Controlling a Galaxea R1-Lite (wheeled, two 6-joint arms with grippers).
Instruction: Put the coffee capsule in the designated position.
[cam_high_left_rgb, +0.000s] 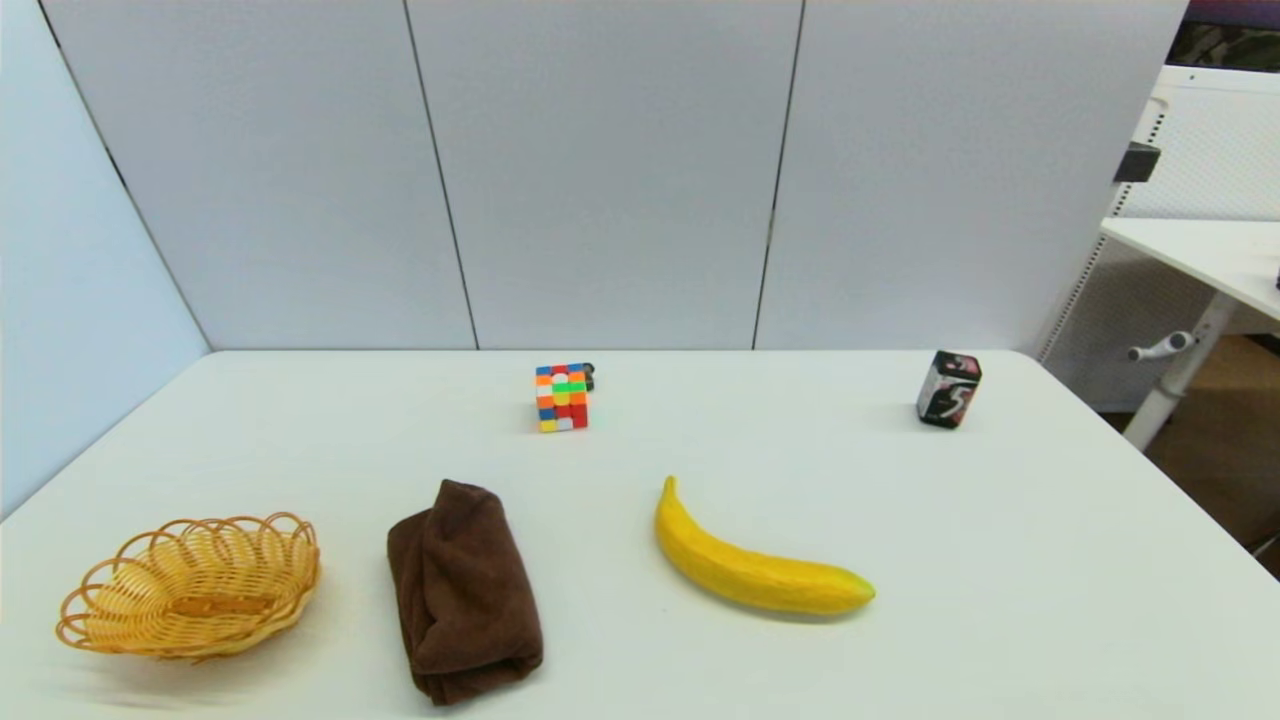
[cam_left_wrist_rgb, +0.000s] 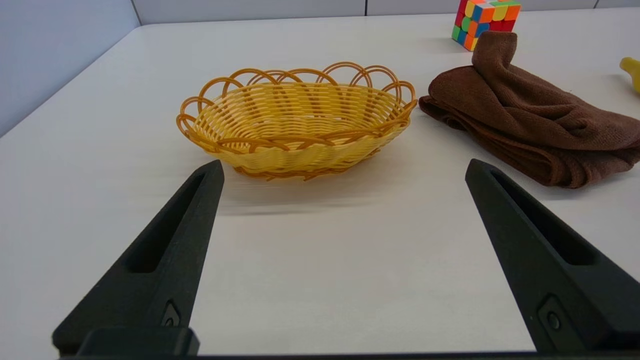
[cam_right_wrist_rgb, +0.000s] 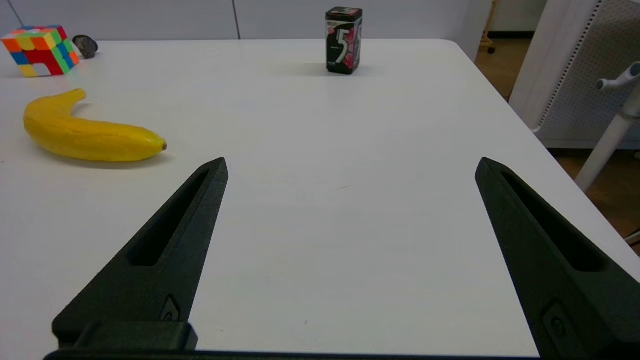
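The coffee capsule (cam_high_left_rgb: 588, 376) sat near the table's (cam_high_left_rgb: 640, 660) far edge, tucked just behind the puzzle cube (cam_high_left_rgb: 561, 397) (barely peeking out in the head view). The left gripper (cam_left_wrist_rgb: 342, 170) waited at the near edge facing the basket (cam_left_wrist_rgb: 295, 131), fingers spread wide and empty. The right gripper (cam_right_wrist_rgb: 350, 167) waited likewise, spread, with the banana (cam_right_wrist_rgb: 87, 135) off to one side.
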